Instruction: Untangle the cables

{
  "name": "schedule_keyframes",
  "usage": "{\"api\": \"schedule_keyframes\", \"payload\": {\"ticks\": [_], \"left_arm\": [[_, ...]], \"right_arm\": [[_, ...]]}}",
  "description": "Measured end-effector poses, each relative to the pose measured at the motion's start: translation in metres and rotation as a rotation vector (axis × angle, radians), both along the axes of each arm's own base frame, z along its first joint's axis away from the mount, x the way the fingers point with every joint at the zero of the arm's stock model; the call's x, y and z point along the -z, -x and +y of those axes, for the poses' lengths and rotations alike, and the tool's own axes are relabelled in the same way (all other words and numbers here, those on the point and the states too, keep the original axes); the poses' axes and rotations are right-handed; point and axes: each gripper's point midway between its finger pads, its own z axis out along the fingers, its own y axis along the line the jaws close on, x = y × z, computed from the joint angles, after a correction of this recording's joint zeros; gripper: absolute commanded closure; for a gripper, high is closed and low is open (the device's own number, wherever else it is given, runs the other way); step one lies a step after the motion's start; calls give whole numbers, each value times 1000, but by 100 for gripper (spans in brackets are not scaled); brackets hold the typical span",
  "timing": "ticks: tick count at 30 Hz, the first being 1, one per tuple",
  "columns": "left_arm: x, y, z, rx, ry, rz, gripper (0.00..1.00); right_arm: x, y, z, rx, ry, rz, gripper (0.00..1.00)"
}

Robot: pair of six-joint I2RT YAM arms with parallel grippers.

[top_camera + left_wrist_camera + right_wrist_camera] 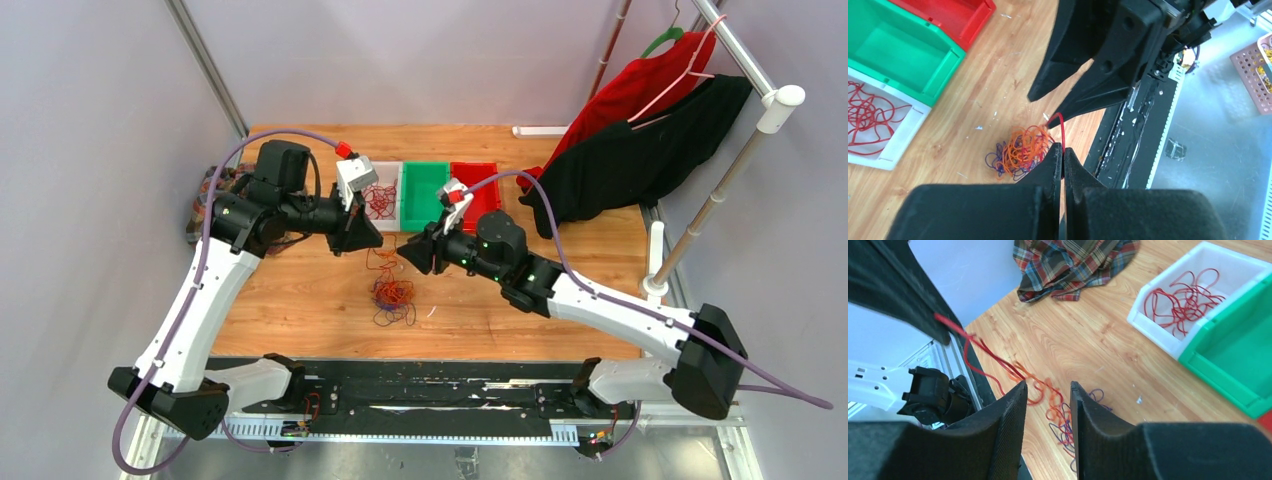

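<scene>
Left claw pinches red cable (leading from tangle) | right claw parted, opposite | three bins beyond

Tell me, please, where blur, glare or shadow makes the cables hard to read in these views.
Top external: even light, no glare, but the cables are tiny. Left wrist: tangle sharp, the left fingers dark and soft. Right wrist: the right fingers blurred, strands beyond slightly soft.
</scene>
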Motion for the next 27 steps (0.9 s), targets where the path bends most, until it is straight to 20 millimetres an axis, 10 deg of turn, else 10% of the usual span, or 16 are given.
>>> {"api": "schedule_keyframes", "payload": {"ticks": [7, 16, 27], "left_arm": [[-4, -3, 2, -46, -1, 18, 99], [-7, -8, -1, -78, 6, 61, 99], [-15, -1, -6, -63, 47, 98, 99]], "right_arm": [[-10, 4, -25, 61, -30, -35, 41], [-29, 22, -14, 26, -63, -110, 39], [-20, -22, 15, 144, 0, -135, 42]]}}
